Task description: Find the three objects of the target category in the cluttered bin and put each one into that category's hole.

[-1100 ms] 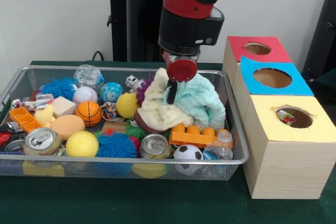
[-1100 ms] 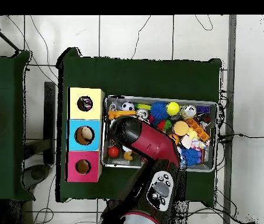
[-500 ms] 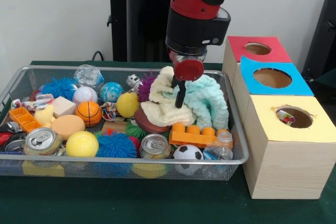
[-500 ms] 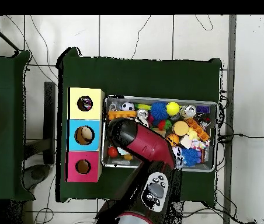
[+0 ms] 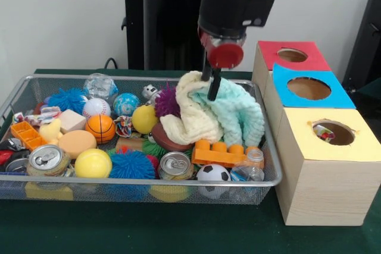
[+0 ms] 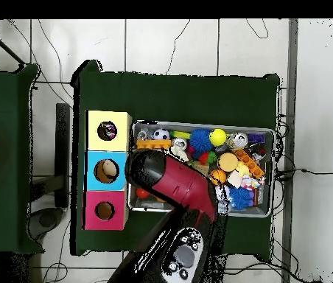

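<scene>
Green cloth covers table; wire bin beside wooden box

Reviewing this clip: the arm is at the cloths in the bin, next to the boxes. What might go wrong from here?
1. The gripper sits where the cream cloth and the mint cloth bunch together, so both may come up together.
2. A trailing cloth might drag the purple spiky ball or the orange block out of place.
3. A bulky cloth may catch on the rim of the blue box's hole rather than drop through.
</scene>
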You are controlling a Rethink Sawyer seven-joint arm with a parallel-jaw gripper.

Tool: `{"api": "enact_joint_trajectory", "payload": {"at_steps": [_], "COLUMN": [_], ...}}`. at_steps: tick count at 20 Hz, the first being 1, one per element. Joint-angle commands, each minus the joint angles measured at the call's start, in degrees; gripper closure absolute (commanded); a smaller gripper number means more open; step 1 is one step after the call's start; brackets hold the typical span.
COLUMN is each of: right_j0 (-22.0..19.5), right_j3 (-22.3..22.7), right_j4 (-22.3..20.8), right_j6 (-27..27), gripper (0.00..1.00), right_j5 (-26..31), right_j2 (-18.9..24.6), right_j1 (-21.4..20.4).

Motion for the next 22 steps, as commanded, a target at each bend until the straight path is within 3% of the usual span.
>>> {"api": "enact_joint_trajectory", "payload": {"at_steps": [1, 5, 11, 18, 22], "right_j0": [0.2, -0.3, -2.0, -7.2, -9.5], "right_j3": [-9.5, -12.5, -14.2, -11.0, -10.3], "right_j4": [-3.1, -3.0, -2.1, -2.0, -2.8], "right_j6": [12.0, 12.0, 10.0, 3.8, 1.8], "gripper": [0.00, 0.00, 0.00, 0.00, 0.00], "right_j5": [21.7, 24.2, 23.2, 9.1, 4.3], "right_j2": [-6.1, -6.9, -6.5, -1.3, 0.5], "right_j1": [-7.8, -7.7, -7.4, -2.8, -0.9]}}
